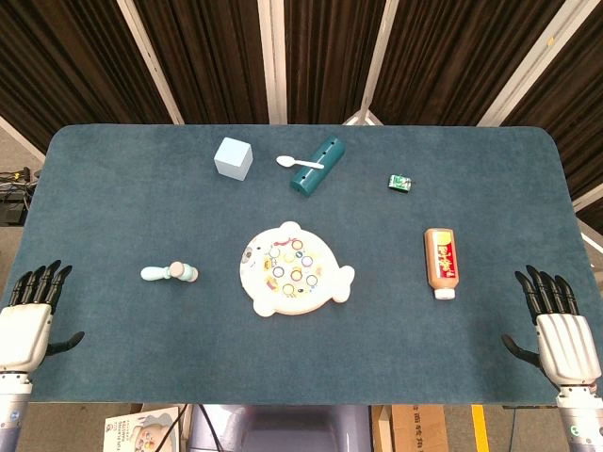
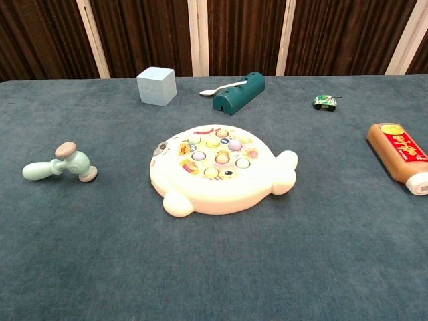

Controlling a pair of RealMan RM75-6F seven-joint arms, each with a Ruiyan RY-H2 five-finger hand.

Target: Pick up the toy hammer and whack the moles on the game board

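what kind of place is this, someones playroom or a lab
Most likely a lab or test setup, not a playroom: a table covered in blue felt, dark curtains behind it, and unrelated props laid out apart, such as a toy hammer, a mole game board and a sauce bottle.
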